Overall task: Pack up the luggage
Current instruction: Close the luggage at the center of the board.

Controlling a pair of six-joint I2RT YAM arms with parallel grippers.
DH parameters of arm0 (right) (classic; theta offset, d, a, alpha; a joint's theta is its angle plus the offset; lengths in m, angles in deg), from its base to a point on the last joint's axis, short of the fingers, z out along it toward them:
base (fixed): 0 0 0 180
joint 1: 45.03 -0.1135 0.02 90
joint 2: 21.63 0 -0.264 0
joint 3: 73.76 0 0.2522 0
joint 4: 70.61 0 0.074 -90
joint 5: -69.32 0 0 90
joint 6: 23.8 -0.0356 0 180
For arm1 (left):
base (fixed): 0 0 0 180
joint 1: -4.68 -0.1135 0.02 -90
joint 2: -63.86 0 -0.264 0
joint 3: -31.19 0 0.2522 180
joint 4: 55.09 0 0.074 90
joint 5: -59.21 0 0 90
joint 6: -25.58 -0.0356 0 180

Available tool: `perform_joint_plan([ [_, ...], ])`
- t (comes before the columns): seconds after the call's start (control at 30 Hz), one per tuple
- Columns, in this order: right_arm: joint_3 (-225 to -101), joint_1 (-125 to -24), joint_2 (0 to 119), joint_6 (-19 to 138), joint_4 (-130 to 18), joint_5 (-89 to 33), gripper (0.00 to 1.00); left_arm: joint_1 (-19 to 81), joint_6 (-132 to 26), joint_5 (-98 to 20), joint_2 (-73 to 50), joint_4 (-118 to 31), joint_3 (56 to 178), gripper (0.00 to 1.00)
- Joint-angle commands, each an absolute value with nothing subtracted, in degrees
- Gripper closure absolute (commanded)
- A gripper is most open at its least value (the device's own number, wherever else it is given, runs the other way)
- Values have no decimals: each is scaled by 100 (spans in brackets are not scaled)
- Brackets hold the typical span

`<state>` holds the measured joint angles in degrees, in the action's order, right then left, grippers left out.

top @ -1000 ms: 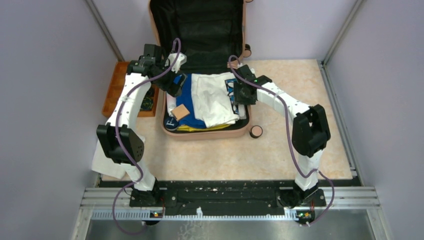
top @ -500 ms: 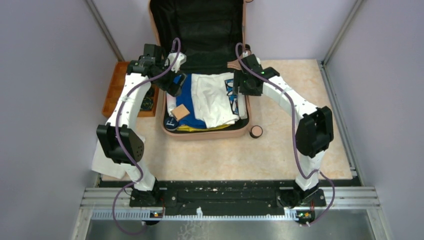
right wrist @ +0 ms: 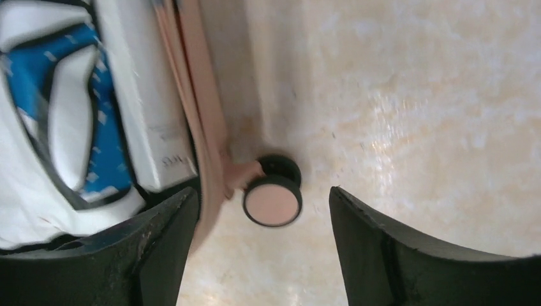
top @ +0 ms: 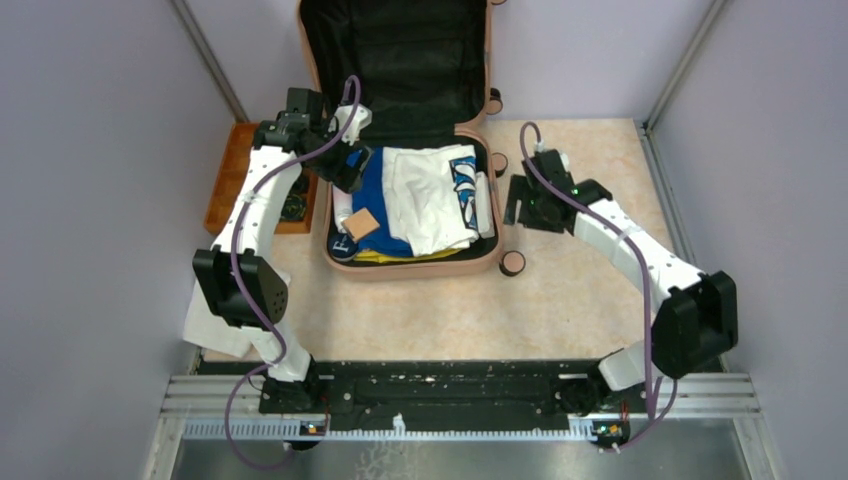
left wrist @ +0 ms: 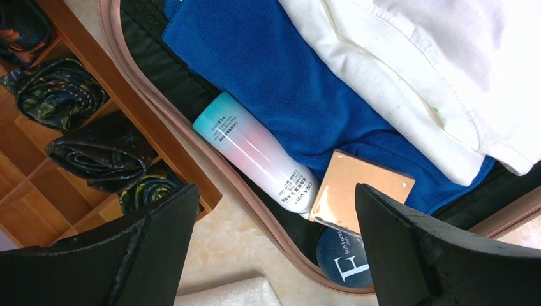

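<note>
I see the luggage (top: 415, 268), a peach-pink hard-shell case, lying open at the far middle of the table (top: 560, 310). Its black-lined lid (top: 400, 60) stands upright at the back.

The lower half holds a blue cloth (left wrist: 300, 83) with a white garment (left wrist: 434, 70) lying over part of it. A bottle shading from teal to pink (left wrist: 255, 150) lies along the case's left rim. A tan square compact (left wrist: 360, 194) touches the bottle's lower end, and a round dark tin (left wrist: 344, 255) sits just below the compact.

A wooden compartment tray (top: 228, 180) sits just beside the case on its left, with rolled dark patterned fabric (left wrist: 96, 153) in its cells.

My left gripper (left wrist: 275, 188) hangs over the case's left edge, above the bottle. Its jaws are spread wide and hold nothing.

My right gripper (right wrist: 261, 191) hovers outside the case, over bare table by its right wall. Its jaws are parted and empty. A black-and-pink wheel (right wrist: 273, 201) of the case shows below, between the fingers.
</note>
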<state>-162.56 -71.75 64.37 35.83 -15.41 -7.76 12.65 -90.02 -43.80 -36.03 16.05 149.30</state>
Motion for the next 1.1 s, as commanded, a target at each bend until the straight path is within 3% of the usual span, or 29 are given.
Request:
perform_joint_plan([
  [0.0,-15316,-7168,5797,3380,-1847,-977,22,1242,-8951,-4437,-3516,1402,14802,1],
  [0.27,-16045,-6645,6114,3396,-2236,-1323,19,836,-8342,-3789,-4037,674,14961,2],
  [0.33,-16334,-6652,6384,3410,-2378,-1511,21,644,-8243,-3682,-4226,641,14991,7],
  [0.47,-16849,-6647,7084,3453,-2581,-1549,34,509,-8284,-3446,-4316,508,14645,18],
  [0.77,-18136,-6648,8873,3641,-2664,-1589,58,322,-8240,-3542,-4572,221,14501,24],
  [1.0,-18184,-6600,9290,3457,-2841,-1773,74,328,-8274,-4141,-4962,284,14573,54],
  [1.07,-18053,-6569,9259,3414,-2948,-1887,75,328,-8270,-4460,-5081,404,14624,57],
])
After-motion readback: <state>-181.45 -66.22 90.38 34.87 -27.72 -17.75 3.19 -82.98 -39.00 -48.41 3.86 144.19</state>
